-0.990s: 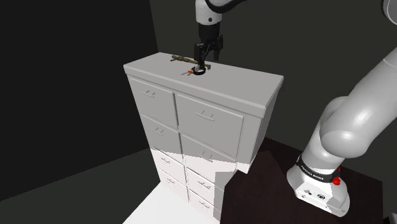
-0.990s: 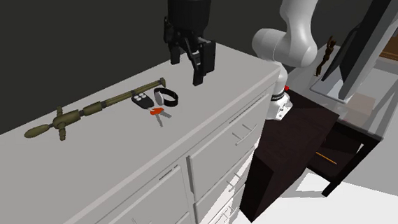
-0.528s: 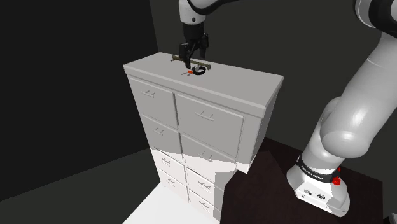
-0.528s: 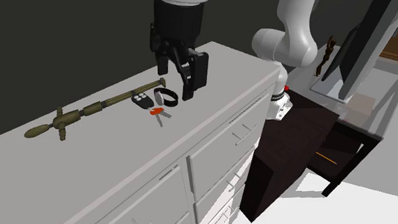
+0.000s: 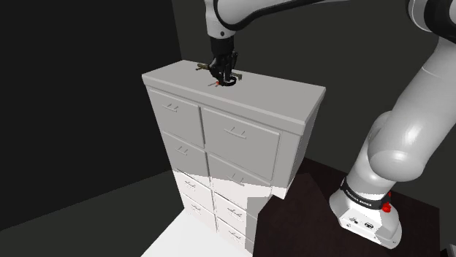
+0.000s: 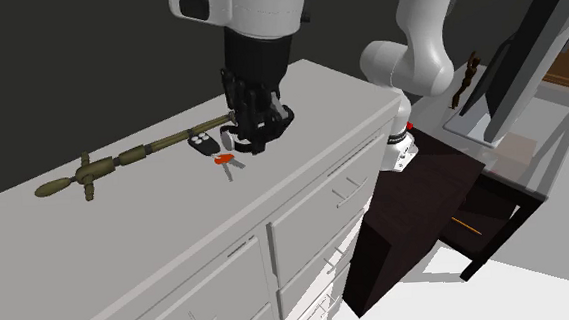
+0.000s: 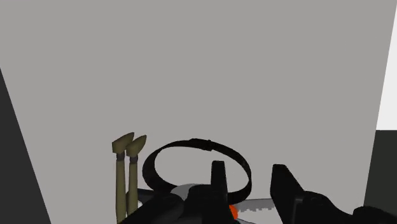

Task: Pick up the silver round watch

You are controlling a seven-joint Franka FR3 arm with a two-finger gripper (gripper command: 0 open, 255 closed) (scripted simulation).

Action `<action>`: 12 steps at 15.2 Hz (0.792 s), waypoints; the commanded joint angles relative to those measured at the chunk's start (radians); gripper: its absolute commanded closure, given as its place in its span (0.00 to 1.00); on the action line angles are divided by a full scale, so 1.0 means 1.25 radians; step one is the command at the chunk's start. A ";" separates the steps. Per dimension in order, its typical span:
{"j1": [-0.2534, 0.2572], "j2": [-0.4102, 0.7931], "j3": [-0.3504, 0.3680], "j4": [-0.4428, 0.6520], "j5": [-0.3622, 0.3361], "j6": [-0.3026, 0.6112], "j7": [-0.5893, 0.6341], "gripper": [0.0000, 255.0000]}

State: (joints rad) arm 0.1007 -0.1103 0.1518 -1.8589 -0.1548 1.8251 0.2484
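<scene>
The watch [image 7: 196, 167] is a dark strap loop with a round case, lying on the white dresser top [image 6: 320, 112] beside a black key fob [image 6: 204, 143] and a red-handled key [image 6: 224, 159]. My gripper [image 7: 252, 191] is open and low over the watch. One finger [image 7: 218, 183] stands at the loop's near side and the other finger [image 7: 286, 191] outside it, with the strap's side between them. In the second exterior view the gripper [image 6: 248, 138] hides most of the watch [image 6: 226, 139]. In the shoulder view the gripper [image 5: 223, 74] sits just above the watch [image 5: 230, 82].
A long olive tool [image 6: 122, 160] lies along the dresser's back, its end [image 7: 127, 167] close beside the watch. The dresser [image 5: 219, 139] has several drawers. A dark low cabinet [image 6: 426, 217] stands beyond the dresser's end. The robot's base [image 5: 365, 215] is on that cabinet.
The gripper has come down and shifted toward the shoulder view's left, from above the dresser top, on the watch's right, to right over the watch. The watch, fob and key have not moved.
</scene>
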 commanded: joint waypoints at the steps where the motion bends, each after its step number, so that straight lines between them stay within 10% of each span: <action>1: 0.000 0.000 0.000 -0.001 0.000 0.001 0.000 1.00; 12: 0.000 0.002 0.000 0.044 0.001 -0.041 -0.007 1.00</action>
State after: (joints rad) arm 0.1001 -0.1111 0.1511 -1.8194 -0.1532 1.7859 0.2410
